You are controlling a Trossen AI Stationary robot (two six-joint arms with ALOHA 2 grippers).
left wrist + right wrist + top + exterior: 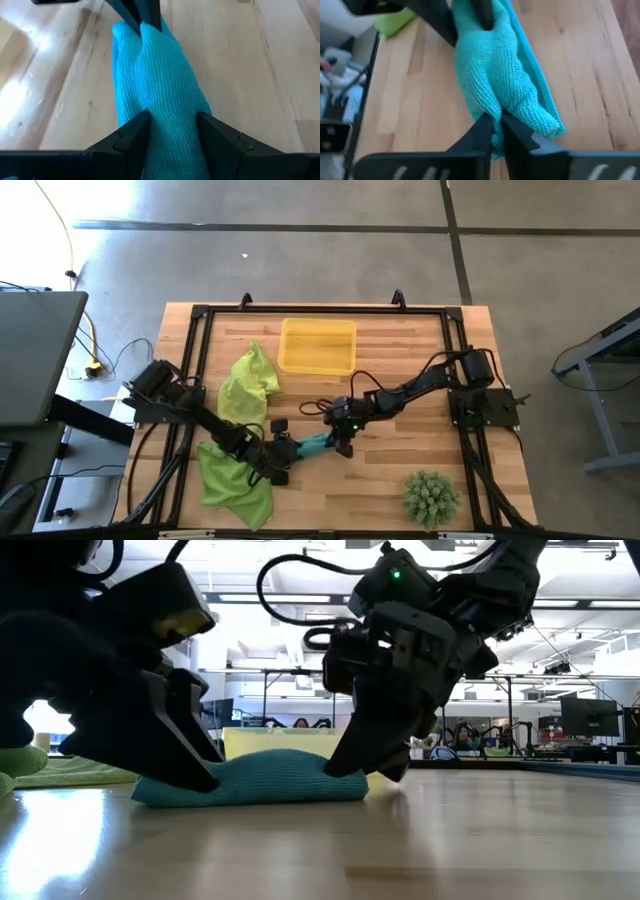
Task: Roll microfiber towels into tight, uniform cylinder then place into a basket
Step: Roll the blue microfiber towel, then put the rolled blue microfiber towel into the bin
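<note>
The teal towel (pixel 312 444) lay rolled on the table (pixel 400 480) near its front middle, well short of the yellow basket (pixel 318 347). The left gripper (pixel 281 471) clasped one end between moderately spread fingers (pixel 131 136). The right gripper (pixel 343 446) pinched the other end, fingers (pixel 482 131) nearly together.

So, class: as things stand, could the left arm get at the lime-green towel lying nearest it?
Probably not yet. That lime-green towel lies close beside the left arm, nothing covering it, but the left gripper is clamped on the teal towel, which the right gripper also pinches.
</note>
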